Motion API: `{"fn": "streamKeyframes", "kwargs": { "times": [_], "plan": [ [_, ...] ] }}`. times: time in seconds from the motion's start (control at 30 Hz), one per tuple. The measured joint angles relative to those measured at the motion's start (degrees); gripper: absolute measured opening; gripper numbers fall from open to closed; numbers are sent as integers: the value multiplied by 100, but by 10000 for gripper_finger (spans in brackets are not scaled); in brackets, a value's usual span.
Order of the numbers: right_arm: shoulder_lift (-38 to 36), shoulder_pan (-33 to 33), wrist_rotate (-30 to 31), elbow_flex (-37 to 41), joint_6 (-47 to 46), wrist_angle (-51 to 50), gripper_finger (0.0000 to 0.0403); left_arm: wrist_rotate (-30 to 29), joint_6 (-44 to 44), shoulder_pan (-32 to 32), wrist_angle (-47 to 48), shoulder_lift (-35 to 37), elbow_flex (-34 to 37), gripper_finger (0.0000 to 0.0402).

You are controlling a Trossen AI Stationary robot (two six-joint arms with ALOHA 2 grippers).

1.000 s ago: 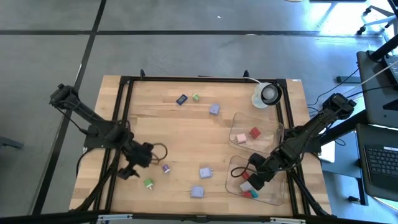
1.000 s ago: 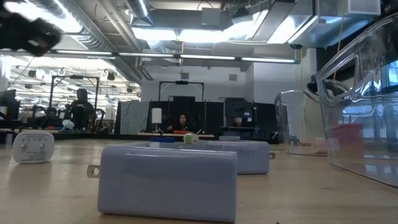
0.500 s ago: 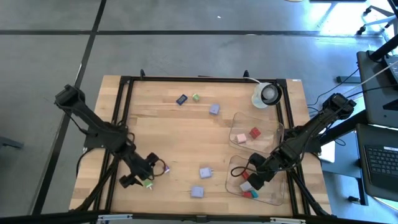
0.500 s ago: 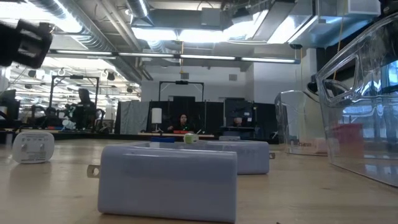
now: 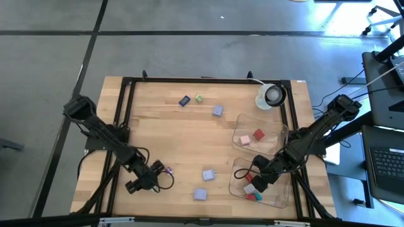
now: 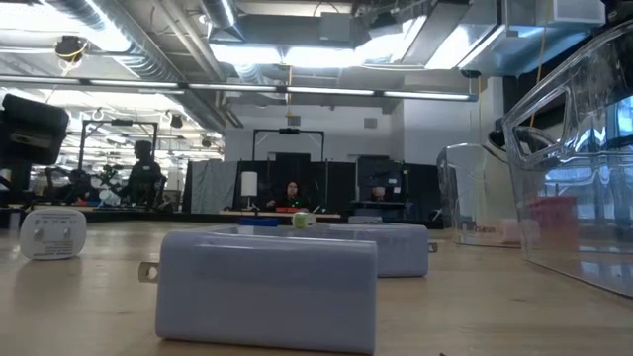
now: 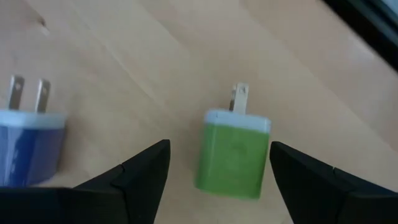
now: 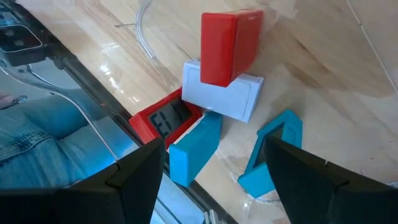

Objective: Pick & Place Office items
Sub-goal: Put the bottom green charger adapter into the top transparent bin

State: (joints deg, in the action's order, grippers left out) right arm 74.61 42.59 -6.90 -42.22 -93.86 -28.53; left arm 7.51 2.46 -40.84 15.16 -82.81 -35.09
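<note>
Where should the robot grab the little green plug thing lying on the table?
Probably by the green plug's two long flat sides, coming straight down. It lies flat on the table, prongs pointing away, and the left gripper's open fingers already sit on either side of it.

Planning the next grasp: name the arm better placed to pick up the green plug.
Left. Its gripper hangs over the green plug, open fingers either side. The right gripper sits over the near tray across the table.
</note>
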Motion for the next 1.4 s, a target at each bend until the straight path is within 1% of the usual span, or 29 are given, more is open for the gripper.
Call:
{"fn": "streamKeyframes", "kwargs": {
  "times": [0.13, 0.33, 0.37, 0.53, 0.63, 0.77, 0.9, 1.0, 1.27, 1.4],
  "plan": [
    [0, 0, 0, 0, 0, 0, 275, 3, -6, -2, -165, -39, -1, 235],
    [0, 0, 0, -2, 41, 0, 275, 57, -34, 0, -154, -39, -2, 143],
    [0, 0, 0, -2, 59, 0, 275, 60, -75, 0, -155, -39, -6, 137],
    [0, 0, -18, -2, 133, 0, 275, 63, -396, 73, -109, 2, -26, 137],
    [0, -17, -21, -2, 127, 88, 275, -39, -676, 150, -118, 81, -137, 137],
    [-41, -99, -121, -5, 111, 458, 275, -388, -865, 175, -115, 221, -315, 137],
    [-147, -183, -95, -9, 263, 858, 275, -835, -616, 183, -119, 409, -449, 137],
    [-269, -240, 223, -9, 629, 1014, 275, -1178, -399, 265, -127, 521, -531, 137],
    [-779, -485, 1554, -11, 1738, 1059, 275, -2053, -235, 658, -122, 573, -956, 137],
    [-1057, -557, 2115, -11, 2139, 1062, 275, -2713, -27, 874, -147, 573, -1314, 137]
  ]
}}
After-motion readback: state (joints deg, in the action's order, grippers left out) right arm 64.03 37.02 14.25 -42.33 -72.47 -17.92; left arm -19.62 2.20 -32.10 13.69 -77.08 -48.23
